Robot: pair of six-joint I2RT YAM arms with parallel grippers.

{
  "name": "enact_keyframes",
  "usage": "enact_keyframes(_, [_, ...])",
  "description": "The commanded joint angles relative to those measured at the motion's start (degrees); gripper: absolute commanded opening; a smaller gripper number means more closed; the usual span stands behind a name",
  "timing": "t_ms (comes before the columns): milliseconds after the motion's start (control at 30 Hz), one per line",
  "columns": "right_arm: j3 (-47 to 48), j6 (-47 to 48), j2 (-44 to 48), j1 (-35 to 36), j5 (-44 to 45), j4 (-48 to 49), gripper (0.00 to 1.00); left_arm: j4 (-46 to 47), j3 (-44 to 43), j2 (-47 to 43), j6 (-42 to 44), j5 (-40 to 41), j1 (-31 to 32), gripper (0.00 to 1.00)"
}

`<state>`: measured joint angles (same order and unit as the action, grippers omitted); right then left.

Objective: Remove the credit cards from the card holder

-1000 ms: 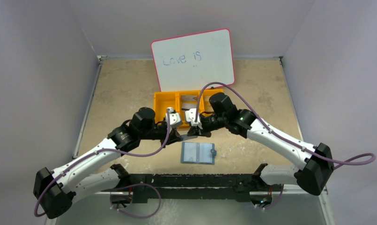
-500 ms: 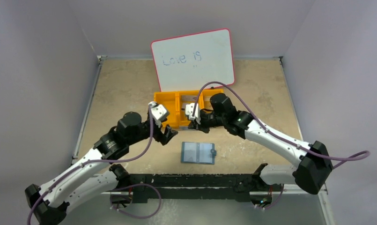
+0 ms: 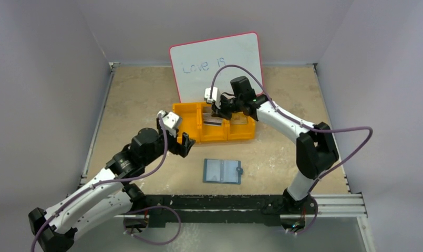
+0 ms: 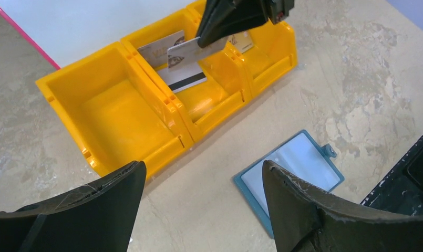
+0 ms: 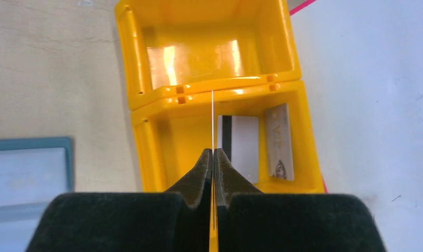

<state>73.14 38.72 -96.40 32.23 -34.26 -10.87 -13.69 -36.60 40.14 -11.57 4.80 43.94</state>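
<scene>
card holder (image 5: 28, 170) cropped, whiteboard (image 5: 367, 79) cut off

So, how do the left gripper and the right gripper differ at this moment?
The left gripper has its jaws wide open; the right gripper has them shut. The left gripper holds nothing, while the right gripper pinches a silver card. The left gripper hangs near the front of the orange bin, by its left compartment; the right gripper is above the middle one. Both have black fingers, and neither touches the card holder.

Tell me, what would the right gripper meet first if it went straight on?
Likely the orange bin: the credit card held in the right gripper leads toward the middle compartment's far wall. Depth is unclear.
</scene>
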Motion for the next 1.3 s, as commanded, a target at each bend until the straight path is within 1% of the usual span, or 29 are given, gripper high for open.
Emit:
enact_keyframes(0, [7.14, 5.97, -3.52, -2.62, -5.40, -4.97, 0.00, 2.25, -0.17, -1.25, -1.74, 0.05, 0.02, 0.82])
enact_keyframes(200, [8.22, 10.33, -7.45, -3.81, -6.96, -4.37, 0.00, 2.90, 0.77, -3.31, -2.18, 1.51, 0.01, 0.83])
enact_keyframes(600, [12.49, 11.40, -13.34, -4.46, -9.20, -3.37, 0.00, 4.51, 1.68, -1.83, -2.63, 1.32, 0.01, 0.85])
enact_keyframes(833, [11.32, 8.62, -13.68, -4.95, -12.95, 1.46, 0.00, 4.98, 1.69, -1.04, -2.48, 1.02, 0.04, 0.86])
enact_keyframes(933, [9.81, 6.13, -13.87, -5.53, -15.64, 5.76, 0.00, 5.46, 1.92, -1.09, -2.52, 1.03, 0.03, 0.86])
enact_keyframes(1067, [9.52, 3.32, -16.03, -5.78, -14.18, 9.24, 0.00, 4.75, 1.72, -1.28, -2.57, 1.00, 0.07, 0.87])
enact_keyframes(1167, [11.33, 2.54, -17.92, -5.94, -15.73, 8.30, 0.00, 5.15, 2.12, -1.78, -2.76, 1.09, 0.02, 0.87])
enact_keyframes(1267, [10.32, 2.64, -18.17, -5.96, -15.33, 9.81, 0.00, 4.67, 1.90, -2.07, -2.74, 1.30, 0.05, 0.88])
